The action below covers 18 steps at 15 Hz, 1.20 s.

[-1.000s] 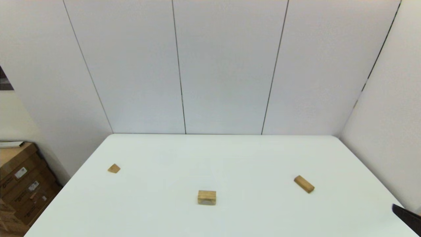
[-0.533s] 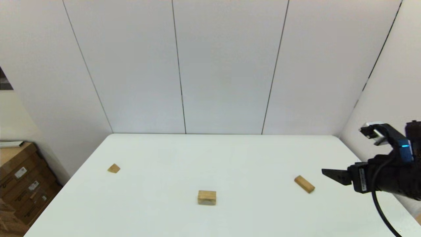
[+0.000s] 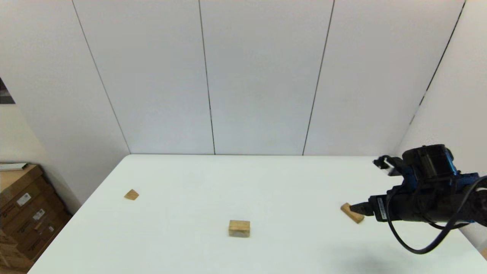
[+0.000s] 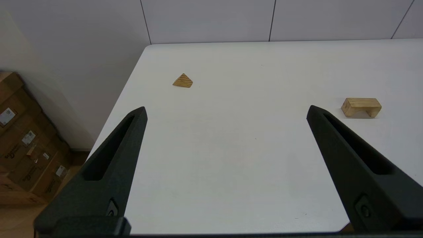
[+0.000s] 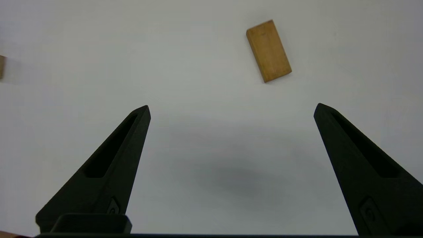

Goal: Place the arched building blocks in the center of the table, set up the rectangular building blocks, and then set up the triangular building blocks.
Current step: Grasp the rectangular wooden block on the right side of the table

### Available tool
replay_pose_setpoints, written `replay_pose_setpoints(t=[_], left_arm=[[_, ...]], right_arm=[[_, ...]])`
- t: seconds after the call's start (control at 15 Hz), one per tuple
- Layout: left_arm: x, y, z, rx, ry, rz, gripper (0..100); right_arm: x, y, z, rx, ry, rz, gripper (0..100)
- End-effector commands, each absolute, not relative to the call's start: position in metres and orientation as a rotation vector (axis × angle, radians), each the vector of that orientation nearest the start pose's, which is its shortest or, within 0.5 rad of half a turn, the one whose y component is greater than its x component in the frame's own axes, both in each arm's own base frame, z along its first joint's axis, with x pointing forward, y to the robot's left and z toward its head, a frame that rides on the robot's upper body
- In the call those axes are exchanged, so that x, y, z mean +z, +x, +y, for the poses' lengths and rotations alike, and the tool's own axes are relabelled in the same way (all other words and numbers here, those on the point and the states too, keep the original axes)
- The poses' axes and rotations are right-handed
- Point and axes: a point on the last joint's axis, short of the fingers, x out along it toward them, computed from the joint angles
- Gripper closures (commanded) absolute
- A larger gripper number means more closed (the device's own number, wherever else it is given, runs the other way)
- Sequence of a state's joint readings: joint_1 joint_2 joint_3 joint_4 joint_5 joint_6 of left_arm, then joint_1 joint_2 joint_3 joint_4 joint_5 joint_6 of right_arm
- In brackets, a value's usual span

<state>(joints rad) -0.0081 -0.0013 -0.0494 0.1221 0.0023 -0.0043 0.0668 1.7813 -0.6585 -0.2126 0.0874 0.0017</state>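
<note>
Right hand [image 5: 231, 109]: fingers spread wide, holding nothing, poised above the worktop [image 3: 289, 182] near its right edge, tips pointing toward the left edge. Rectangular building blocks [image 3: 352, 213]: one bar, lying flat and skewed, just beyond the fingertips, not between them; bare surface all round it in the right wrist view.

Left hand [image 4: 226, 110]: fingers apart, empty, held over the near left part of the worktop.

Arched building blocks [image 3: 239, 228]: standing notch down, midway between the side edges, toward the near edge, well apart from the bar.

Triangular building blocks [image 3: 131, 195]: lying flat near the left edge, well apart from the arch.
</note>
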Motion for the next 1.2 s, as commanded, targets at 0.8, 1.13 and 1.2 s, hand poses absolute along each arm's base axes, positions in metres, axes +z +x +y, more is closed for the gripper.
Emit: replay_pose_setpoints(t=[0.8,1.13,1.2], left_arm=[[0.076,-0.027,0.000,-0.004,-0.004,0.074,0],[0.076,-0.027,0.000,-0.004,-0.004,0.074,0],[0.076,-0.027,0.000,-0.006,-0.004,0.074,0]], right_arm=[[0.007,0.323,0.011,0.002,0.051,1.013,0],[-0.002,0.325,0.012,0.003,0.048,1.032,0],[-0.005,0.327,0.012,0.003,0.048,1.029,0]])
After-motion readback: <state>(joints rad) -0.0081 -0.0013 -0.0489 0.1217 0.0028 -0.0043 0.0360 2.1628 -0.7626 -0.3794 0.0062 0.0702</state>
